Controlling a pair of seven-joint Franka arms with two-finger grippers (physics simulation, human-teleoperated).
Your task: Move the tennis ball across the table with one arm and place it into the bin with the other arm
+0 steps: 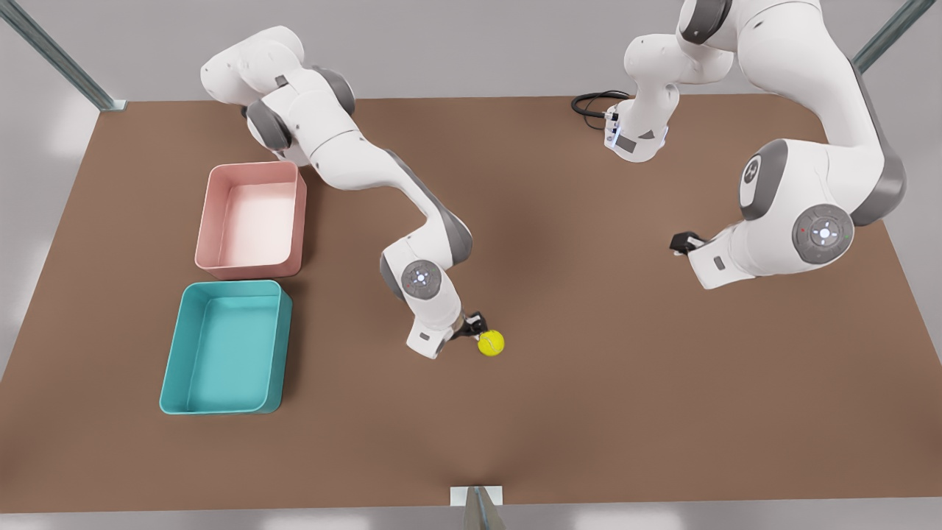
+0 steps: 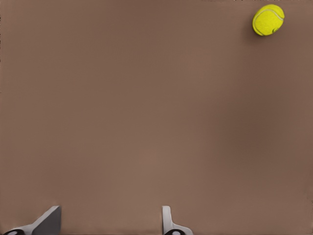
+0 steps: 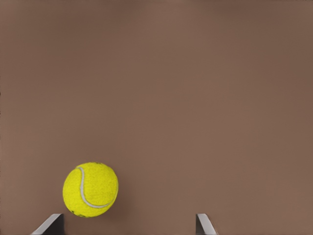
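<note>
Front view: The tennis ball [image 1: 491, 343] is seen resting on the brown tabletop [image 1: 603, 383], near its middle and toward the near edge. The right gripper [image 1: 475, 324], carried by the arm on the front view's left, is placed just beside the ball, on its upper left side in this view; whether contact is made cannot be told. The teal bin [image 1: 224, 347] is set at the front view's left, well apart from the ball, and a pink tray [image 1: 251, 219] is set just behind it. The left gripper [image 1: 684, 242], carried by the arm on the front view's right, is held above the tabletop, well apart from the ball.

Left wrist view: The left gripper [image 2: 110, 221] is shown with its fingers [image 2: 49, 220] spread apart over bare tabletop [image 2: 146, 122]. The tennis ball [image 2: 268, 20] is seen far off.

Right wrist view: The right gripper [image 3: 128, 224] is shown with its fingers [image 3: 204, 224] spread apart. The tennis ball [image 3: 90, 189] is seen close to one finger, not clamped, with its curved seam visible.
</note>
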